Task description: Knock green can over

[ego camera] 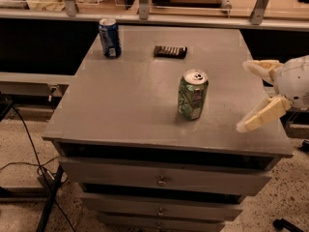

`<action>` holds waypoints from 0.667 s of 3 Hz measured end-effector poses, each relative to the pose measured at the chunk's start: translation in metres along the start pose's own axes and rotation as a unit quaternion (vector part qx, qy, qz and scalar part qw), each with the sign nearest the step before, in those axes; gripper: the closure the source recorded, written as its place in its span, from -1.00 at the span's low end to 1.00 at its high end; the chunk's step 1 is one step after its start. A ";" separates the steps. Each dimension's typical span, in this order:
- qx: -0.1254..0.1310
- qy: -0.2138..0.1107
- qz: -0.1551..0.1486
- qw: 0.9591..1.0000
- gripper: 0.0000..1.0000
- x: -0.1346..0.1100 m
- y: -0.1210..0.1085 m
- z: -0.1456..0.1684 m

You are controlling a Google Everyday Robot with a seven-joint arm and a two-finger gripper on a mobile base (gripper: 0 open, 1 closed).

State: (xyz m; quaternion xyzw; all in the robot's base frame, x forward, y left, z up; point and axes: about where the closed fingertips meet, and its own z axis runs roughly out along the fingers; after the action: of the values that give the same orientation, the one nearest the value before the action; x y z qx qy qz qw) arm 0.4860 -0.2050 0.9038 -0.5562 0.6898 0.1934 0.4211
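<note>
While my gripper (251, 95) hovers spread open over the right edge of the grey cabinet top (125, 105), the one green can (192, 94) stands upright near the middle, long axis vertical, silver top up, left of the gripper and apart from it. One blue can (109, 37) stands at the far left; one dark flat packet (170, 51) lies at the far side, right of it.

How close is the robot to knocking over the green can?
Nothing is done yet: the green can stands upright on the grey table. The claw hovers open at the table's right edge, apart from the can. Left to do: reach the can and tip it over.
</note>
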 end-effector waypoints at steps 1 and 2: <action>0.002 -0.015 0.009 1.000 -1.00 -0.004 -0.001 0.001; 0.013 -0.138 0.050 0.989 -1.00 -0.006 -0.005 0.016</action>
State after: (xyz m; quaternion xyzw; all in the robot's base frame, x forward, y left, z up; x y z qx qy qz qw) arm 0.4972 -0.1909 0.9006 -0.4833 0.6544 0.2802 0.5096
